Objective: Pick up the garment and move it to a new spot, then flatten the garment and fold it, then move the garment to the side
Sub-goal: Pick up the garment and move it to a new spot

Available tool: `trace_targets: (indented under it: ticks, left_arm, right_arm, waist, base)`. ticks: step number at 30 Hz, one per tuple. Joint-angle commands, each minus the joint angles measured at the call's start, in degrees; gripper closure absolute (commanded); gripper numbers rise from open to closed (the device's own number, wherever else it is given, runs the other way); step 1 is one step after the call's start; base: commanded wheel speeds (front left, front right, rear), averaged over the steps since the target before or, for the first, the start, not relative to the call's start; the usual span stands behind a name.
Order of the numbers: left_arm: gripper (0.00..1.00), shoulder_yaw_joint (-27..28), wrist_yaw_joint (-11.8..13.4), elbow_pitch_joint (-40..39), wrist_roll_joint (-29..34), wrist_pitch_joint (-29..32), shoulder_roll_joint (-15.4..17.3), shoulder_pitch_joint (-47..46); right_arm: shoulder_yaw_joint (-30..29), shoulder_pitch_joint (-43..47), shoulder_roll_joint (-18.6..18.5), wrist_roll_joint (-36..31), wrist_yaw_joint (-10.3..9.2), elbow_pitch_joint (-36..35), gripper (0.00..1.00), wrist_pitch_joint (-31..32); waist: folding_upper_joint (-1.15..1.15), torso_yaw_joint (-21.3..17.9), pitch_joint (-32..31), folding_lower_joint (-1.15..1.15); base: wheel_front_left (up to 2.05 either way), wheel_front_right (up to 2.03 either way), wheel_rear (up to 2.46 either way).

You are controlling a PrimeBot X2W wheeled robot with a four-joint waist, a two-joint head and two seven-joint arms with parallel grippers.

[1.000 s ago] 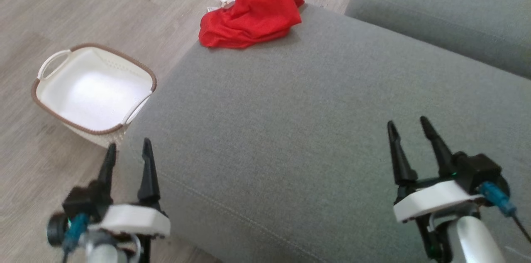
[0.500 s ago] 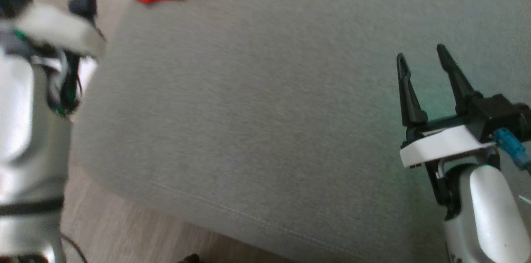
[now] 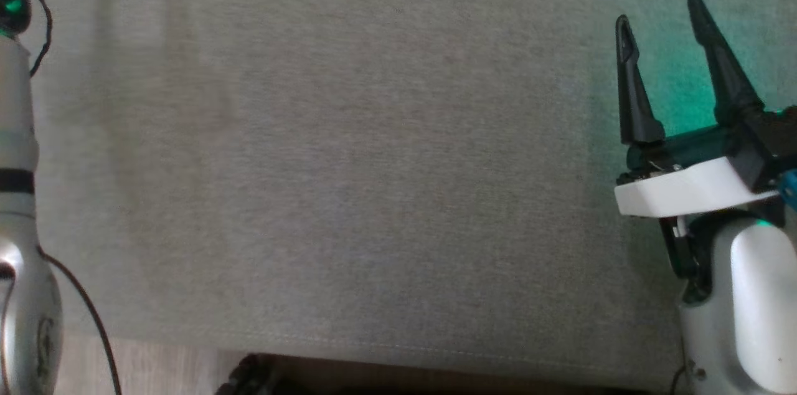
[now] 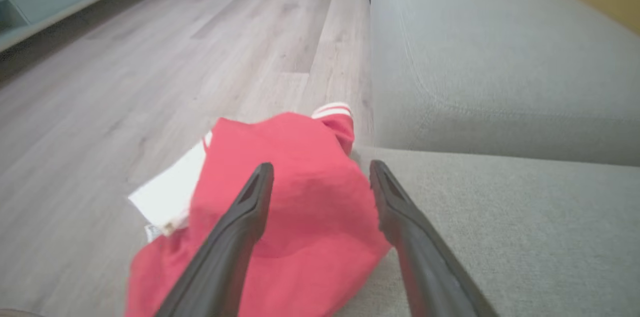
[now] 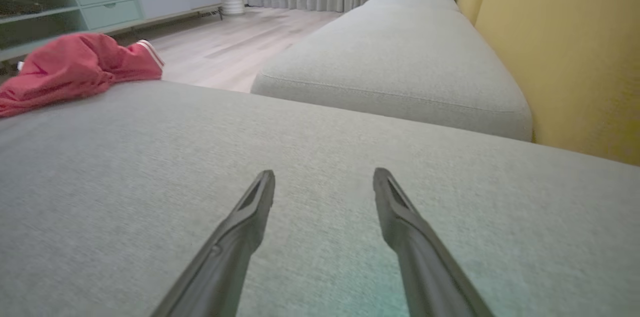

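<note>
We see the red garment (image 4: 285,197) crumpled at the corner of the grey sofa cushion (image 4: 500,217), just ahead of our left claw (image 4: 321,167), whose 2 fingers (image 4: 236,237) stand apart and empty, while our right claw (image 5: 324,173), likewise spread, hangs well apart from it.

Black tapered fingers (image 3: 632,93), white wrist plate (image 3: 688,190), silver forearms (image 3: 750,314), black cable (image 3: 87,311)

Grey sofa cushion (image 3: 373,164) w/ red garment (image 4: 307,227) bunched at a corner (partly overhanging the wood floor (image 4: 150,57)).
</note>
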Motion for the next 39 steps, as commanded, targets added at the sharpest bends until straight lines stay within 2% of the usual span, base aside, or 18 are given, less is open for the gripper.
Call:
trace_targets:
  ticks: [1, 7, 15, 16, 17, 18, 23, 30, 35, 39]
  left_arm:
    - [0.0, 1.0, 0.0, -0.5, -0.1, 0.0, 3.7, -2.5]
    - [0.0, 1.1, 0.6, 6.7, -0.2, 1.4, 5.2, -5.3]
    - [0.0, 0.2, 1.9, 13.9, 0.8, 1.5, 7.7, -5.9]
    - [0.22, 0.0, 2.2, 14.4, 1.0, 1.1, 7.7, -6.0]
    - [0.66, -0.1, 2.7, 14.7, 1.1, 0.3, 7.7, -6.1]
    - [1.0, -0.1, 2.9, 14.9, 1.2, -0.6, 7.7, -6.2]
    - [1.0, -1.6, 3.0, 15.7, 2.5, -4.8, 8.4, -6.9]
    - [1.0, -4.2, 1.3, 16.1, 4.3, -7.1, 9.4, -8.3]
    - [1.0, -7.4, -0.9, 15.2, 5.9, -8.1, 9.4, -9.6]
    - [1.0, -12.0, -2.3, 12.7, 7.2, -8.5, 7.3, -10.2]
  right_arm:
    - [1.7, -0.5, 0.0, -0.5, 0.37, -3.0, 0.0, 0.3]
    - [2.6, -0.4, 0.0, -0.5, 0.37, -5.5, 0.0, 0.5]
    - [3.2, -0.6, 0.0, 0.2, 0.37, -5.4, 0.0, -0.1]
    - [3.2, -0.7, 0.0, 0.2, 0.37, -5.3, 0.0, -0.2]
    - [3.1, -0.7, 0.0, 0.2, 0.37, -5.3, 0.0, -0.3]
    - [2.9, -0.8, 0.0, 0.2, 0.37, -5.2, 0.0, -0.5]
    - [2.2, -0.9, 0.0, 0.7, 0.37, -3.6, 0.0, -1.7]
    - [2.7, -0.6, 0.0, 2.9, 0.37, -0.2, 0.0, -3.6]
    - [2.3, 0.6, 0.0, 5.0, 0.37, 3.6, 0.0, -5.4]
    - [0.7, 3.0, 0.0, 7.2, 0.37, 7.0, 0.0, -7.0]
  waist:
    - [0.0, -3.9, 4.3, -0.02]
    - [0.0, -5.5, 6.6, -0.02]
    - [0.0, -6.6, 7.0, -0.02]
    - [0.0, -6.6, 6.9, -0.02]
    - [0.0, -6.5, 6.7, -0.02]
    - [0.0, -6.4, 6.5, -0.02]
    - [0.0, -5.8, 3.7, -0.02]
    - [0.0, -5.6, -3.0, -0.02]
    - [0.0, -6.2, -10.5, -0.02]
    - [0.0, -7.3, -18.2, -0.02]
  base:
    - [0.0, 0.0, 0.0]
    - [0.0, 0.0, 0.0]
    - [0.0, 0.0, 0.0]
    - [0.0, 0.0, 0.0]
    - [0.0, 0.0, 0.0]
    - [0.0, 0.0, 0.0]
    - [0.0, 0.0, 0.0]
    - [0.0, 0.0, 0.0]
    - [0.0, 0.0, 0.0]
    - [0.0, 0.0, 0.0]
